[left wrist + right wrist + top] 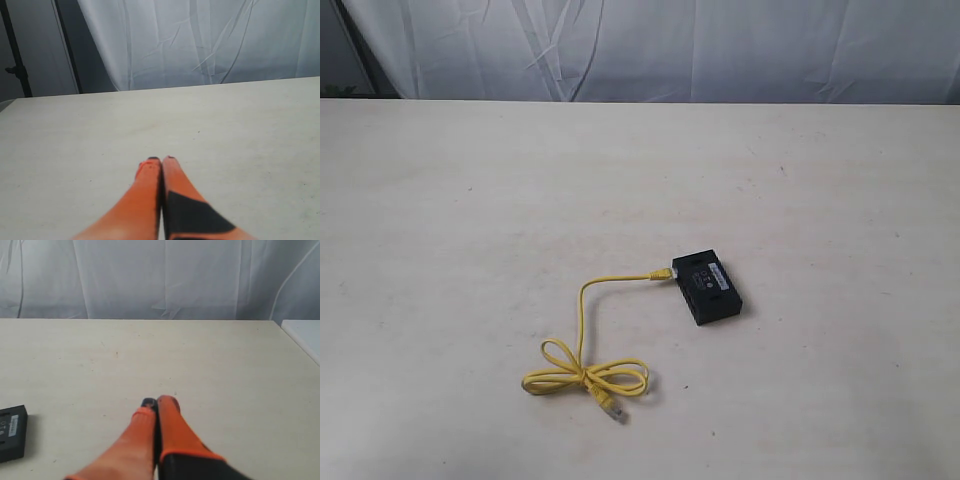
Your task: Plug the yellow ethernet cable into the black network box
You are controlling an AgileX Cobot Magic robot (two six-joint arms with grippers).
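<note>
The black network box (pixel 708 287) lies flat right of the table's middle, with a pale label on top. The yellow ethernet cable (pixel 582 330) runs from the box's left end, where one plug (pixel 663 271) meets it, down to a bundle of loops (pixel 582 378). Its other clear plug (pixel 611 409) lies loose near the front. Neither arm shows in the exterior view. My left gripper (pixel 161 159) is shut and empty above bare table. My right gripper (pixel 159 401) is shut and empty too, with a corner of the box (pixel 12 432) off to one side of it.
A pale table (pixel 460 230) fills the exterior view, with a white cloth backdrop (pixel 650 50) behind its far edge. A dark stand pole (pixel 15 55) shows beyond the table in the left wrist view. A white surface (pixel 305 337) lies past the table's edge in the right wrist view.
</note>
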